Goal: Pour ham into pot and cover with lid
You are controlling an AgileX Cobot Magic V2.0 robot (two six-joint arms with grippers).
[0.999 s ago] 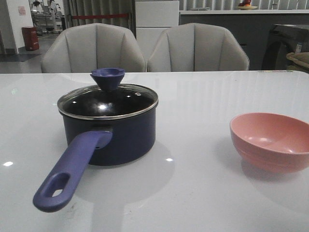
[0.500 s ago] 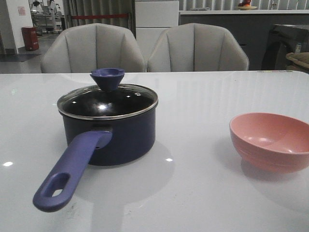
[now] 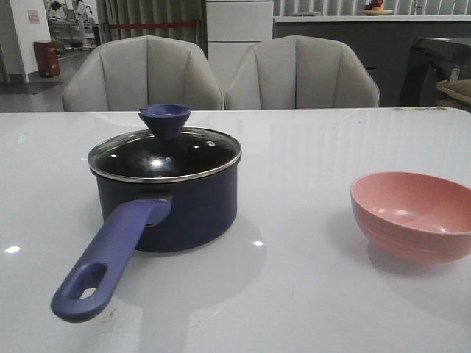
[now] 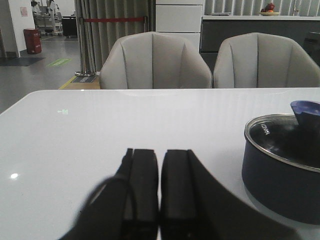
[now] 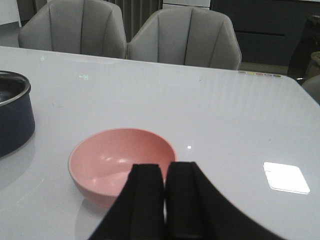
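Observation:
The dark navy pot (image 3: 173,202) stands left of centre on the white table, its blue-purple handle (image 3: 110,257) pointing toward the front left. The glass lid (image 3: 163,153) with its blue-purple knob (image 3: 164,119) sits on the pot. The pot also shows in the left wrist view (image 4: 280,170) and at the edge of the right wrist view (image 5: 12,117). No ham is visible; the pot's inside is hidden under the lid. My left gripper (image 4: 160,152) is shut and empty, left of the pot. My right gripper (image 5: 165,167) is shut and empty, just in front of the pink bowl (image 5: 122,162).
The pink bowl (image 3: 413,215) sits at the right of the table and looks empty. Two grey chairs (image 3: 143,73) stand behind the table's far edge. Neither arm shows in the front view.

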